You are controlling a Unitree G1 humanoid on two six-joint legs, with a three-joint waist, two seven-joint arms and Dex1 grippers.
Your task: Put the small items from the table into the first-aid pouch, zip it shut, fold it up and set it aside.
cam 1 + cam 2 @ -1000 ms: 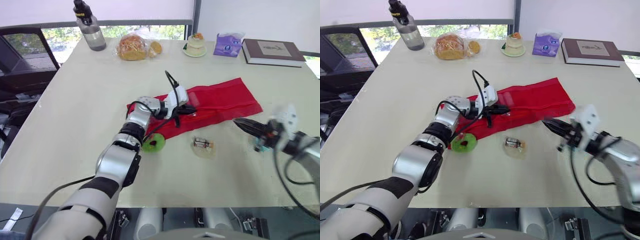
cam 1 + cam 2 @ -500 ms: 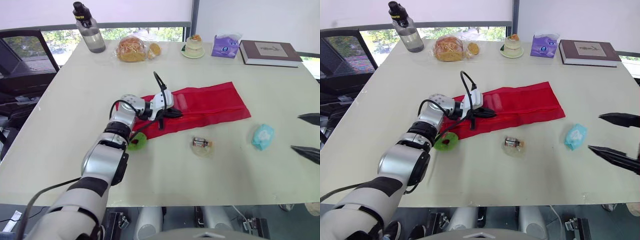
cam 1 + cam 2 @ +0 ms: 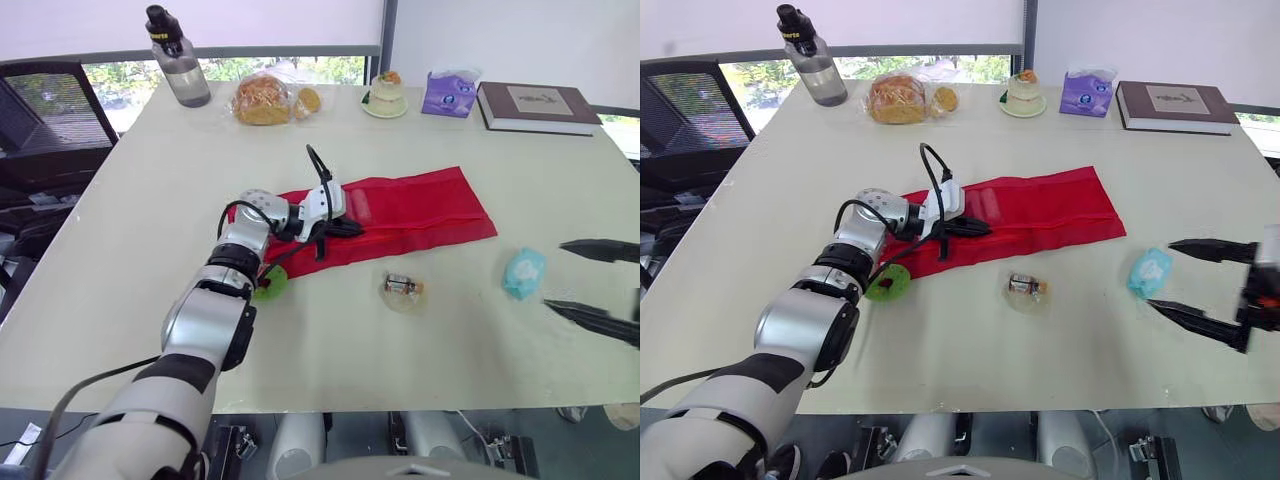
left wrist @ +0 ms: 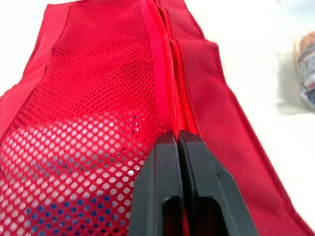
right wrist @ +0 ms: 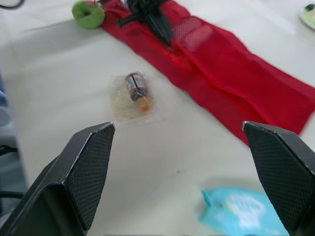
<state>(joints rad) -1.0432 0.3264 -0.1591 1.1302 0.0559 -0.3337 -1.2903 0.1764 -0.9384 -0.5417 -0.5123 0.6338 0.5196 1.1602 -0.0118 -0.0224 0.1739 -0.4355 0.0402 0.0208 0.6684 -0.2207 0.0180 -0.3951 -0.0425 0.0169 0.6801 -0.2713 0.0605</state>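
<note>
left claw sits on the red pouch on the surface; my right claw hangs wide open just beside the blue packet. left wrist: my fingers are pressed together on the pouch's zip. right wrist: a bagged vial lies near the pouch, a green ring at its end.

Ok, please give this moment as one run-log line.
left pincer: shut on pouch | right pincer: open, near blue packet | vial, green roll: on table
</note>
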